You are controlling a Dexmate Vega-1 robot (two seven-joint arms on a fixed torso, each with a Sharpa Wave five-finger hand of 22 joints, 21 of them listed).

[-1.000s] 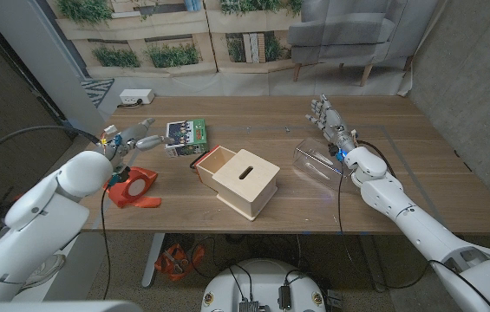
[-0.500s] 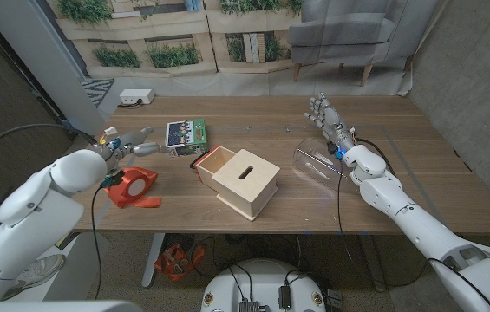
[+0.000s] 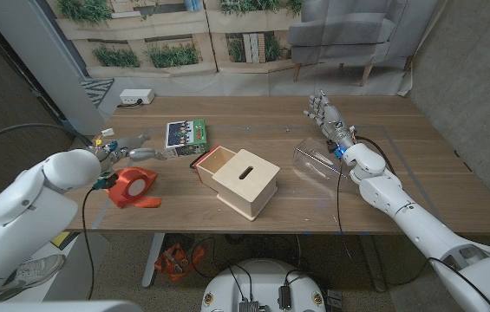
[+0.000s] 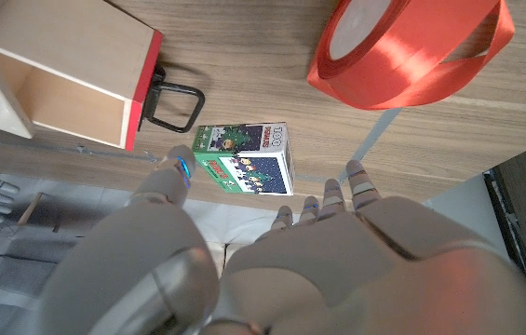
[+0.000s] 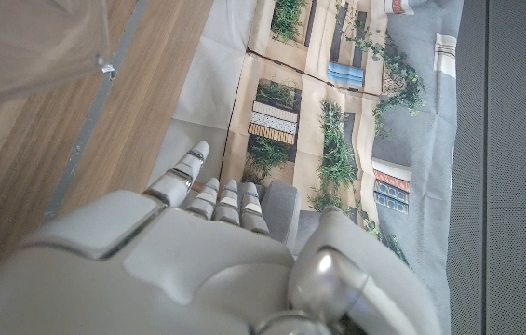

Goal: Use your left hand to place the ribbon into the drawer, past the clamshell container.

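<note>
The ribbon (image 3: pixel 133 186), a red-orange spool with a loose tail, lies on the table's left side, and the spool (image 4: pixel 410 46) is also in the left wrist view. My left hand (image 3: pixel 127 152) hovers just behind it, fingers spread, holding nothing. The wooden box (image 3: pixel 246 182) sits mid-table with its drawer (image 3: pixel 214 162) pulled open toward the left. The drawer's red front and black handle (image 4: pixel 174 107) are seen from the left wrist. The clear clamshell container (image 3: pixel 314 160) lies right of the box. My right hand (image 3: pixel 324 117) stands behind it, fingers straight, empty.
A green printed box (image 3: pixel 186 136) lies between my left hand and the drawer, and the green box (image 4: pixel 244 158) is also in the left wrist view. A white adapter (image 3: pixel 136 97) sits at the table's far left edge. Bare wood lies in front of the box.
My left hand has moved a little lower and slightly nearer, ending just behind the ribbon. The right arm and the objects have stayed put.
</note>
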